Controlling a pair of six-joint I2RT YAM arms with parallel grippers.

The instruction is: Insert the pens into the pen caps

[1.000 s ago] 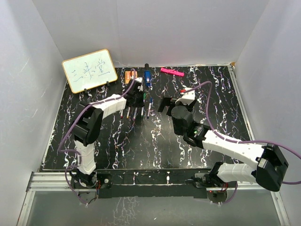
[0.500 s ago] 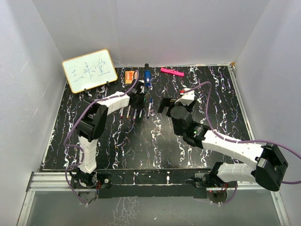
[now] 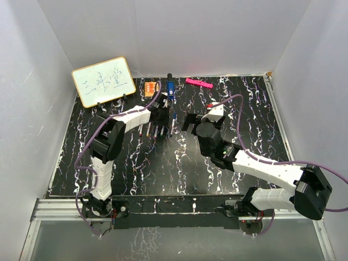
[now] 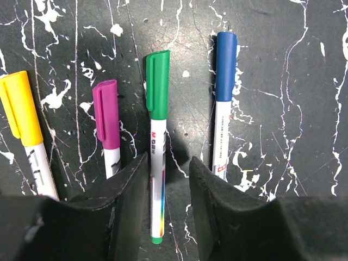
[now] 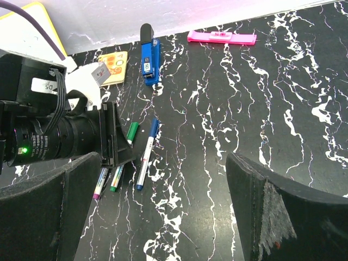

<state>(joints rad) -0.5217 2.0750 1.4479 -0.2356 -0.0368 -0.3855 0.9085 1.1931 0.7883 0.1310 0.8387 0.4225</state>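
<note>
Left gripper (image 4: 168, 173) straddles green pen (image 4: 157, 136), seemingly loose; right gripper (image 5: 163, 190) gapes; yellow pen (image 4: 24, 125) cropped.

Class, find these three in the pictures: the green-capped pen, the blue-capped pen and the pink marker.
green-capped pen (image 4: 157, 87), left wrist view, on its green cap.
blue-capped pen (image 4: 225, 65), left wrist view, on its blue cap.
pink marker (image 5: 222, 37), right wrist view, middle of its body.
</note>
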